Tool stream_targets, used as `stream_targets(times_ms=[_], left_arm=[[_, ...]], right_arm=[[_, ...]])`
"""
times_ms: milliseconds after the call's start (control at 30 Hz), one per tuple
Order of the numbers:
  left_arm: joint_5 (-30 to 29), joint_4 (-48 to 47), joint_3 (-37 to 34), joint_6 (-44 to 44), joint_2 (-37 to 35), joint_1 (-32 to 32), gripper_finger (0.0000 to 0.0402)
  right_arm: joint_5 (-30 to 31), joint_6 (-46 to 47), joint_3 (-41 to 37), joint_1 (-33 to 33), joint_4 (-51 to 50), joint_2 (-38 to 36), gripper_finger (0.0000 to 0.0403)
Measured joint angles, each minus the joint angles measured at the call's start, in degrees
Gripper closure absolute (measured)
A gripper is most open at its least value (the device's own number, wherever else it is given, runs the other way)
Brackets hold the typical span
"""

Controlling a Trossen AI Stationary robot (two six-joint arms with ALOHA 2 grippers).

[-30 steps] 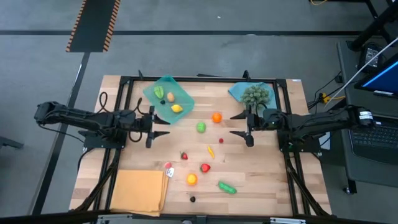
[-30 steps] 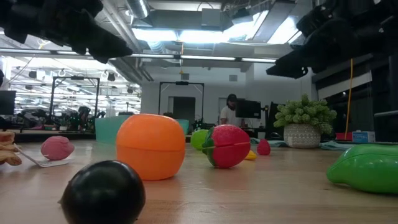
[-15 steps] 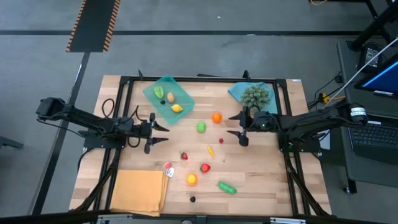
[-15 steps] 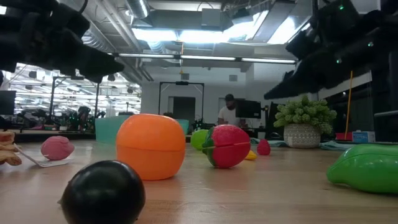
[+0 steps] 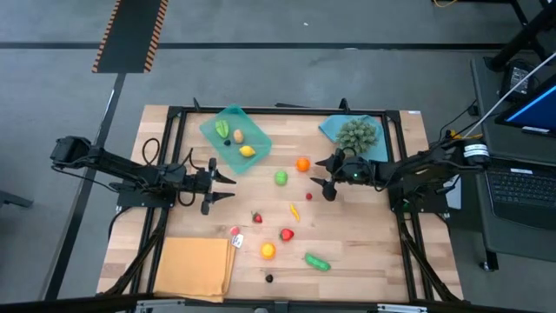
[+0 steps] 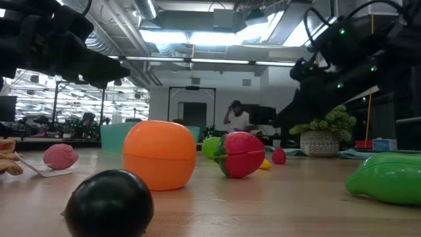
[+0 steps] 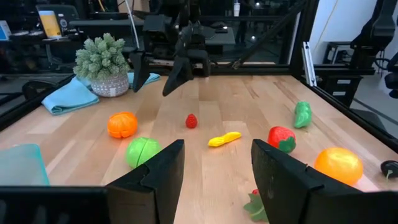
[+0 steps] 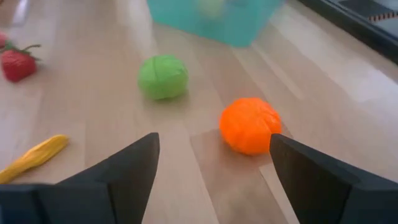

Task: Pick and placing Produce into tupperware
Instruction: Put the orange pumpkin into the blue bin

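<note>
the tupperware sat at the back of the table, with four bits of produce in it. the orange lay a little way from the tupperware. the right gripper hung just beside the orange, fingers wide and empty. the left gripper waited near the tupperware, partly open and empty.

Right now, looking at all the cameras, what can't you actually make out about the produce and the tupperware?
- Tupperware contents: high view shows small green and yellow pieces, too small to identify.
- Tupperware in right wrist view: blurred, cut off by the picture's edge.
- Tupperware in low view: mostly hidden behind the orange fruit.
- Black berry: too small in high view to name.
</note>
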Motion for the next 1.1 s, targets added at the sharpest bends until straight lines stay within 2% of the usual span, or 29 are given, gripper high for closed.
stream_targets(times_ms=[300,667,1100], left_arm=[[0.0,0.0,0.0,0.0,0.0,0.0,0.0223],[0.0,0.0,0.0,0.0,0.0,0.0,0.0223],[0.0,0.0,0.0,0.0,0.0,0.0,0.0223]], right_arm=[[0.0,2.0,0.2,-0.8,6.8,6.6,0.0096],[5.2,1.6,5.2,-0.8,6.2,16.3,0.0096],[6.3,0.1,10.9,-1.3,6.2,22.4,0.0096]])
